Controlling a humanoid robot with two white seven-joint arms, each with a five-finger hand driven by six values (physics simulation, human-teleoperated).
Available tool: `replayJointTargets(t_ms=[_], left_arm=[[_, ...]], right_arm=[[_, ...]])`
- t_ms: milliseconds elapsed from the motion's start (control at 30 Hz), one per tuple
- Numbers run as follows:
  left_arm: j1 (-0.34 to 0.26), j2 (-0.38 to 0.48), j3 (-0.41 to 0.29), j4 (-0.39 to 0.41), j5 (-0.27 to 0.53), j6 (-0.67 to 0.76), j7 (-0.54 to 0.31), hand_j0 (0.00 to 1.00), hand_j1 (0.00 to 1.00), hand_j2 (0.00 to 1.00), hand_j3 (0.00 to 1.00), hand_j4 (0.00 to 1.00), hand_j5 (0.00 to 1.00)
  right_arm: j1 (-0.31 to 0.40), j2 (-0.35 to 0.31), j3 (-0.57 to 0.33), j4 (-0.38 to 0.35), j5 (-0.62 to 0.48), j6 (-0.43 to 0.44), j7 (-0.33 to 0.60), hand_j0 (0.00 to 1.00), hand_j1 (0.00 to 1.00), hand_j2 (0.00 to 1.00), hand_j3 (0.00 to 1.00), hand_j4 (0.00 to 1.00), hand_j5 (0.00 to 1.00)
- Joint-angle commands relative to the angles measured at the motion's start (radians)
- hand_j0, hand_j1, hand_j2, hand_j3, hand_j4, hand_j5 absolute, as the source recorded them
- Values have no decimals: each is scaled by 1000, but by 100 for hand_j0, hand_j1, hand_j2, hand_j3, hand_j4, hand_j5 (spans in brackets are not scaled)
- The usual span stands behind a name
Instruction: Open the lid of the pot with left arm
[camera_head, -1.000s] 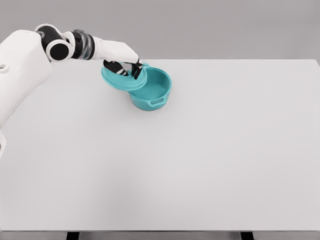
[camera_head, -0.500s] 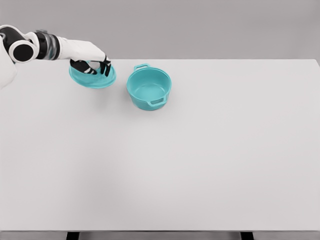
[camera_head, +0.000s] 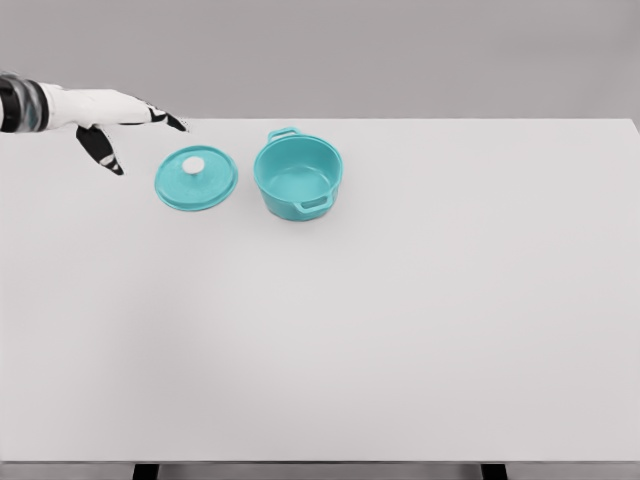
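White and bare, the table (camera_head: 400, 330) carries the open teal pot (camera_head: 298, 178) with its lid (camera_head: 196, 178) flat just beside it, a rigid, likely light disc best pinched by its pale knob (camera_head: 193, 165), while the left hand (camera_head: 112, 125) hovers spread and empty.

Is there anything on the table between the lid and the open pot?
No. In the head view the lid lies flat left of the pot, and only a narrow strip of bare white table separates them.
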Motion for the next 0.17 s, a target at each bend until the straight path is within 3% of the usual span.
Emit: replayJointTargets(t_ms=[0,133], left_arm=[[0,82,10,-2,41,3,0,100,100,100,100,100,100],[14,81,12,3,41,3,0,100,100,100,100,100,100]], right_arm=[[0,0,0,0,0,0,0,100,100,100,100,100,100],[0,0,0,0,0,0,0,100,100,100,100,100,100]])
